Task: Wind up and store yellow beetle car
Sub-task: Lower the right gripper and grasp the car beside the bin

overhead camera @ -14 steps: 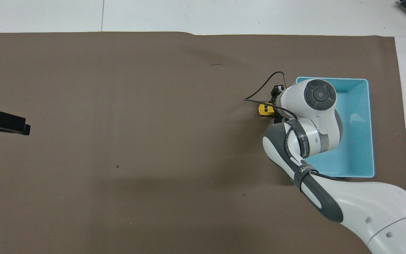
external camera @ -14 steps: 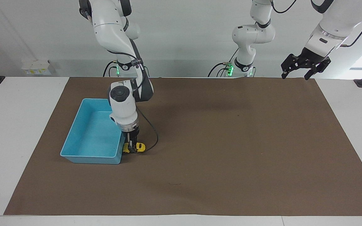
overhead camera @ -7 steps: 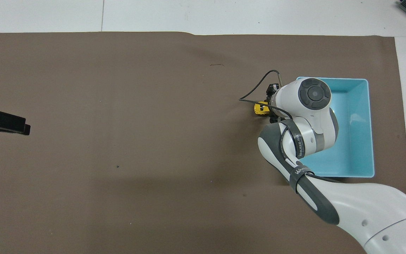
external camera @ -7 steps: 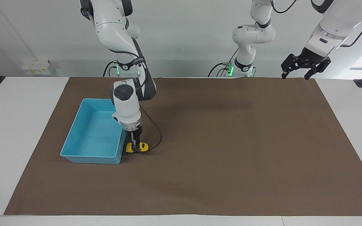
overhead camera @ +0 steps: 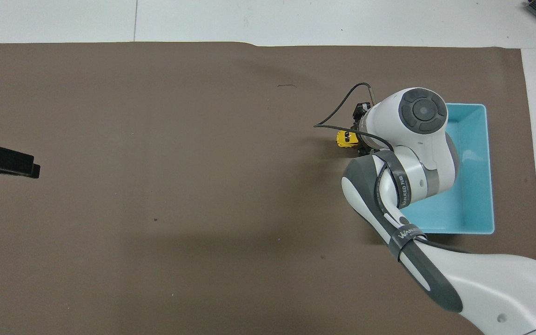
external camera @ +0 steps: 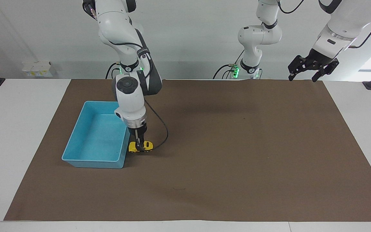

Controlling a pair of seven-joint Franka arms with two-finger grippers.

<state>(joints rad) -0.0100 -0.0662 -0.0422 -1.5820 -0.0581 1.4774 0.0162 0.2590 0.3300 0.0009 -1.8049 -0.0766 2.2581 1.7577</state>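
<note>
The yellow beetle car is a tiny rounded toy right beside the blue bin, at the bin's corner farthest from the robots on the side toward the left arm. My right gripper points straight down and is shut on the car, holding it just above the brown mat. In the overhead view the car shows beside the right gripper, whose wrist covers part of the bin. My left gripper waits open, raised over the mat's edge at the left arm's end; it also shows in the overhead view.
The blue bin holds nothing that I can see. A brown mat covers most of the white table. A black cable loops out from the right wrist beside the car.
My right gripper has lifted the car slightly off the mat and shifted it a little toward the left arm's end, away from the bin wall. The left arm has not moved.
</note>
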